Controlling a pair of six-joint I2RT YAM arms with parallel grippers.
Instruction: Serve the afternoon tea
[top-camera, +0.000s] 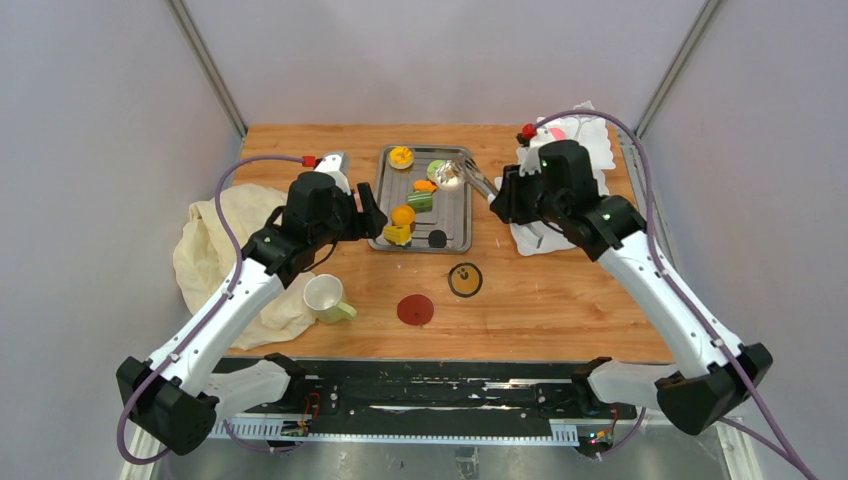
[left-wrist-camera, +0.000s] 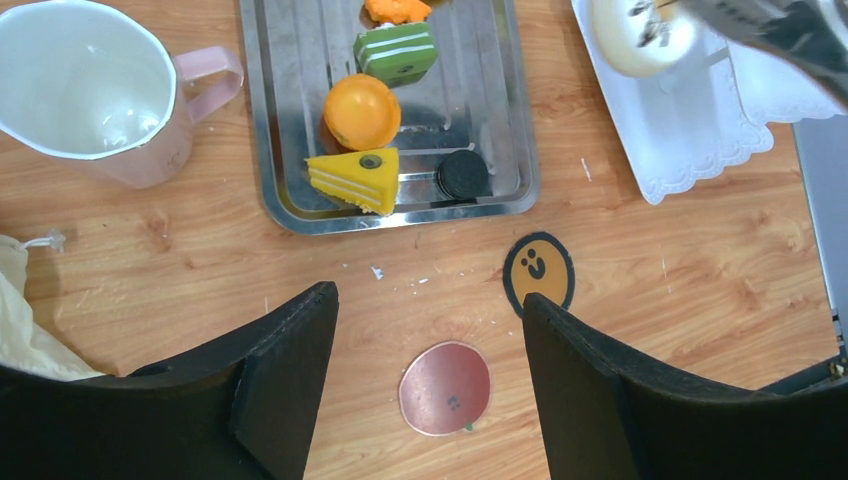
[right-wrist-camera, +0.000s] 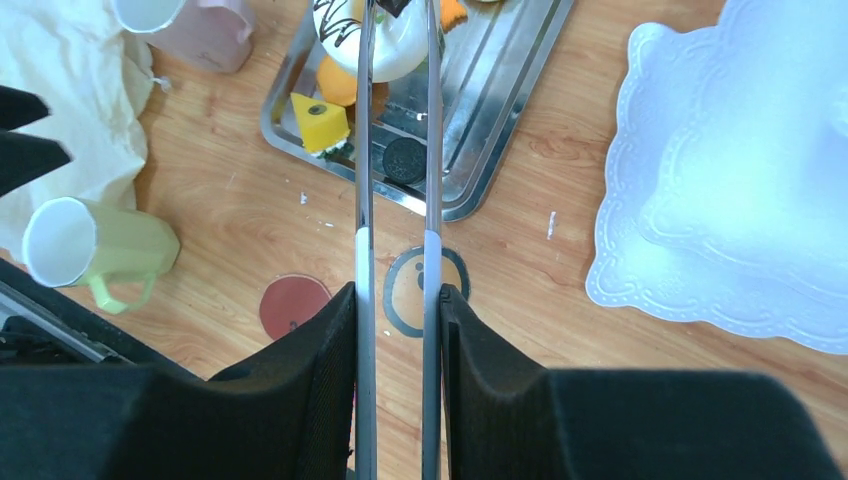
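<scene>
The steel tray (top-camera: 455, 215) holds an orange tart (left-wrist-camera: 361, 110), a green cake (left-wrist-camera: 397, 50), a yellow cake wedge (left-wrist-camera: 355, 180) and a black cookie (left-wrist-camera: 463, 175). My right gripper (top-camera: 500, 195) (right-wrist-camera: 397, 300) is shut on metal tongs (right-wrist-camera: 365, 200). The tongs pinch a white iced donut (right-wrist-camera: 385, 40) over the tray's right side. The white tiered stand (top-camera: 585, 135) (right-wrist-camera: 740, 180) is under and behind my right arm. My left gripper (top-camera: 372, 218) (left-wrist-camera: 430, 330) is open and empty at the tray's left edge. A smiley coaster (top-camera: 464, 279) and a red coaster (top-camera: 415, 309) lie in front of the tray.
A green mug (top-camera: 325, 297) lies by a cream cloth (top-camera: 215, 245) at the left. A pink mug (left-wrist-camera: 100, 90) stands left of the tray. Grey walls close in the table on three sides.
</scene>
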